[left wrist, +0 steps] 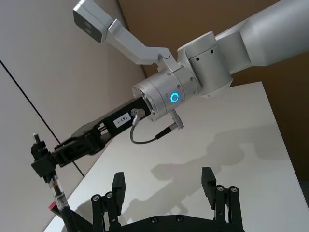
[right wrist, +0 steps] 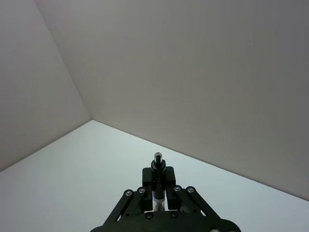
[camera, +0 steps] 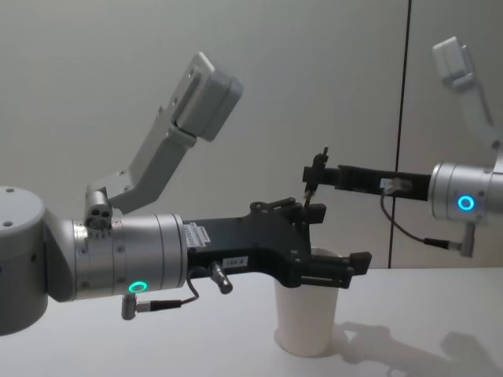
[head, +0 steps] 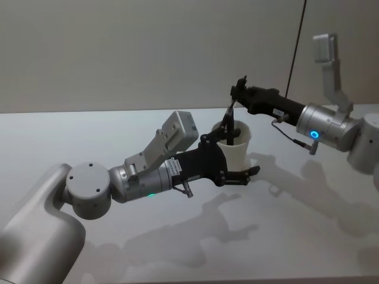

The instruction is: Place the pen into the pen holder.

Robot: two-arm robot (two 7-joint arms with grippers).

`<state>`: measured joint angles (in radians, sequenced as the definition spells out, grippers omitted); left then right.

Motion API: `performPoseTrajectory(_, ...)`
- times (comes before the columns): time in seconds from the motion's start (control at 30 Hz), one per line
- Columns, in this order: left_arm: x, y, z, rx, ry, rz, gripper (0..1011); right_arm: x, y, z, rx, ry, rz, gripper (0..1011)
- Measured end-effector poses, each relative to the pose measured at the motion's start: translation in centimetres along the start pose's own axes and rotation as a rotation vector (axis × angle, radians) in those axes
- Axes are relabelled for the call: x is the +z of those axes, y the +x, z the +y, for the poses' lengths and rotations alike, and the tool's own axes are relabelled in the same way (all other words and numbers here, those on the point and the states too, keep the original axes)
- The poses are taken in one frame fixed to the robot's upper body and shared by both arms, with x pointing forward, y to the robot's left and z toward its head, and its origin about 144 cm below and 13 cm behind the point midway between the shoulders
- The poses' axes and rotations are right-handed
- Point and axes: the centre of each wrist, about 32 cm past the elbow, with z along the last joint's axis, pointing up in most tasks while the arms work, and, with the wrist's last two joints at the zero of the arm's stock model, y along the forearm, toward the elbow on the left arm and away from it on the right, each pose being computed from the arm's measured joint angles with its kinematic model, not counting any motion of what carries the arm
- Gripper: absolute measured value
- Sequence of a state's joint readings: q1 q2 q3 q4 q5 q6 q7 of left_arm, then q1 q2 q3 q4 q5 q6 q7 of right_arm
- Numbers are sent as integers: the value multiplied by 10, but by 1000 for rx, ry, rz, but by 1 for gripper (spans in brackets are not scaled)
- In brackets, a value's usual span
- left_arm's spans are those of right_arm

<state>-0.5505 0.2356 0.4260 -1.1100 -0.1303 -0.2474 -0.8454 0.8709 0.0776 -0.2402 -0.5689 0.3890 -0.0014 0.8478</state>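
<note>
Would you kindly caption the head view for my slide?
Right gripper lowers a dark slim pen into the white paper cup, left gripper alongside.

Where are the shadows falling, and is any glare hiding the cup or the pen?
Head view: soft arm shadows spread over the table toward the robot and to its right; the white cup is evenly lit, no glare. Chest view: a faint shadow lies right of the cup's base. Left wrist view: the pen in the right gripper shows dark against the pale wall.
</note>
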Motion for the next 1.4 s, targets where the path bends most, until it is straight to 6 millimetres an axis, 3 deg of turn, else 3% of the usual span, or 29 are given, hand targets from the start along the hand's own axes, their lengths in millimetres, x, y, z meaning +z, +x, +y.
performPoseTrajectory(0.13, 0, 0, 0, 0, 0, 0, 1004, -3, -1, 4, -1, -18, -24, 152)
performPoseTrajectory(0.3, 0, 0, 0, 0, 0, 0, 1004, -7, -3, 7, -5, -35, -45, 264)
performPoseTrajectory(0.7, 0, 0, 0, 0, 0, 0, 1004, -12, -4, 10, -7, -49, -71, 681)
performPoseTrajectory(1.07, 0, 0, 0, 0, 0, 0, 1004, -14, -5, 9, -5, -50, -77, 981)
performPoseTrajectory(1.4, 0, 0, 0, 0, 0, 0, 1004, -14, -5, 9, -4, -50, -80, 1001)
